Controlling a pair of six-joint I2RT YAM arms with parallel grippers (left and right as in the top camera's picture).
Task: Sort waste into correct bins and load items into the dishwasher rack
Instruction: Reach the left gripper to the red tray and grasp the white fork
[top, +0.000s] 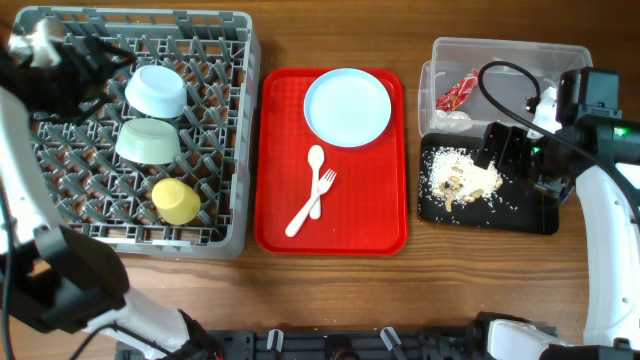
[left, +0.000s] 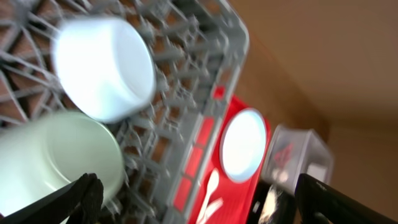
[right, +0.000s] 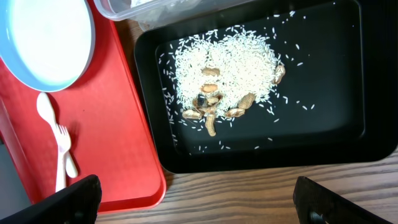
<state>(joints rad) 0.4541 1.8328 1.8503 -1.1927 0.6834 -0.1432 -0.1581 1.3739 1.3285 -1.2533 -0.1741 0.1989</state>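
Note:
The grey dishwasher rack (top: 235, 120) holds a pale-blue bowl (top: 155, 90), a light-green bowl (top: 148, 141) and a yellow cup (top: 176, 200). My left gripper (top: 100, 65) hovers over the rack's far left, open and empty (left: 199, 196); both bowls (left: 102, 68) (left: 56, 155) show blurred below it. The pale-blue plate (top: 347, 107), white spoon (top: 314, 160) and fork (top: 322, 192) lie on the red tray. The clear tub (top: 500, 55) holds the red wrapper (top: 458, 92) and white scrap (top: 455, 120). Rice leftovers (right: 224, 68) lie in the black tray (right: 348, 124). My right gripper (top: 505, 150) is open and empty above it (right: 196, 199).
The red serving tray (top: 290, 200) sits between the rack and the bins. Bare wooden table (top: 330, 300) runs along the front. A black cable (top: 500, 75) arcs over the clear tub.

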